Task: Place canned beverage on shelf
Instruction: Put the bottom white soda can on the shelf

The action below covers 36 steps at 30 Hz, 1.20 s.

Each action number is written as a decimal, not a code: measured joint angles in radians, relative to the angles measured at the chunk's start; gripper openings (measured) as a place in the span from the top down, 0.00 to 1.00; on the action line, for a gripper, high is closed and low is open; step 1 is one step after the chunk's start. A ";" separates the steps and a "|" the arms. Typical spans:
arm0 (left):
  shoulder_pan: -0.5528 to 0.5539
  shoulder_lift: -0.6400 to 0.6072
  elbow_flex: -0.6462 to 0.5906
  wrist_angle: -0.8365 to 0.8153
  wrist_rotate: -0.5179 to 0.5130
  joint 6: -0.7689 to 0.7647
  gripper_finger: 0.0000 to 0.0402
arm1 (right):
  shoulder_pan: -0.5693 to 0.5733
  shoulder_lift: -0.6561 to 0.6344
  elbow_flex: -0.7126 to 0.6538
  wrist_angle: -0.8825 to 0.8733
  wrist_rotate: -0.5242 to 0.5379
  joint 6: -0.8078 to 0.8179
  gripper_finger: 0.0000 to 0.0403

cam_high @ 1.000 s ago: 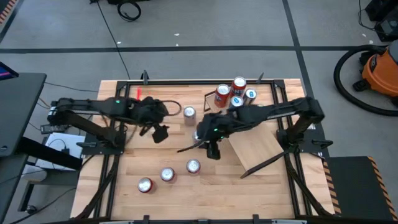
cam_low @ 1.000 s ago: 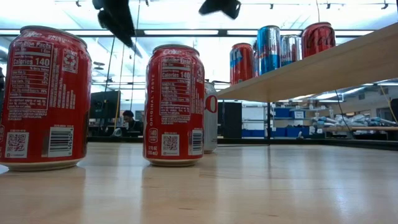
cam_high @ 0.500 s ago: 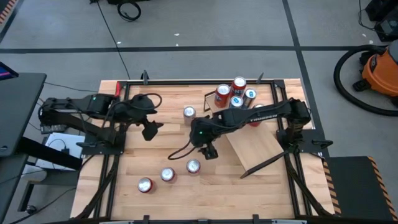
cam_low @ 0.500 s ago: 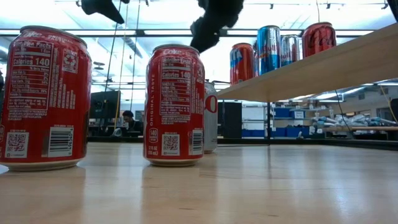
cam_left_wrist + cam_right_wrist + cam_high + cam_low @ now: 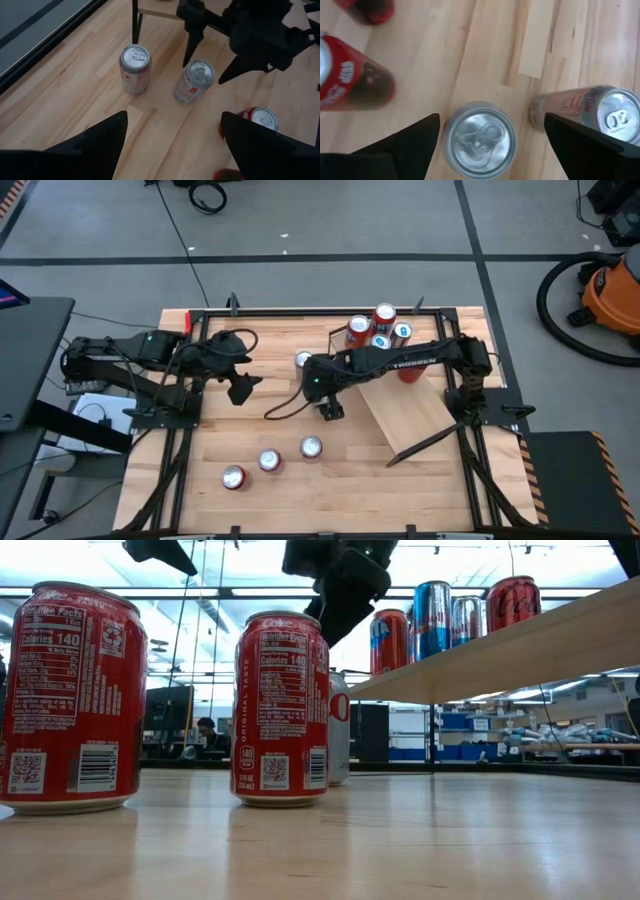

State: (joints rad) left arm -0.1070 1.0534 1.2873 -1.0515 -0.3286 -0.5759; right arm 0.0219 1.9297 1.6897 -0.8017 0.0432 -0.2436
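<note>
From the high view, the right pincer [image 5: 330,408] hangs over mid-desk, above and just far of the loose cans, while the left pincer [image 5: 243,389] hangs well apart over the left half of the desk [image 5: 250,435]. The sloped shelf [image 5: 410,415] lies at the right, carrying a cluster of cans [image 5: 378,332] at its far end. Three cans [image 5: 268,461] stand in a row near the front edge and two cans stand farther back. From the low view, two red cans [image 5: 281,708] stand upright on the desk in the foreground, and the shelf [image 5: 520,648] slopes up at right with cans [image 5: 455,618] on it. From the left wrist view, the left pincer's fingers [image 5: 95,145] stand apart, holding nothing, above the desk. From the right wrist view, the right pincer's fingers [image 5: 410,145] stand wide apart, holding nothing, directly above a silver-topped can [image 5: 480,140] standing upright on the desk, with another can [image 5: 590,112] beside it.
</note>
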 joint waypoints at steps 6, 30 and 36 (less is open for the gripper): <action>0.000 0.000 0.000 0.000 0.000 -0.006 0.17 | -0.038 0.000 -0.025 -0.004 -0.046 0.000 0.09; 0.000 0.000 0.000 0.000 0.000 -0.016 0.17 | -0.044 -0.028 -0.058 0.013 -0.017 0.004 0.09; 0.000 0.000 0.000 0.000 0.000 -0.016 0.17 | -0.044 -0.062 -0.058 0.013 0.000 0.017 0.09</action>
State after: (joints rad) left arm -0.1070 1.0534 1.2873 -1.0519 -0.3290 -0.5915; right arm -0.0223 1.8681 1.6318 -0.7886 0.0437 -0.2262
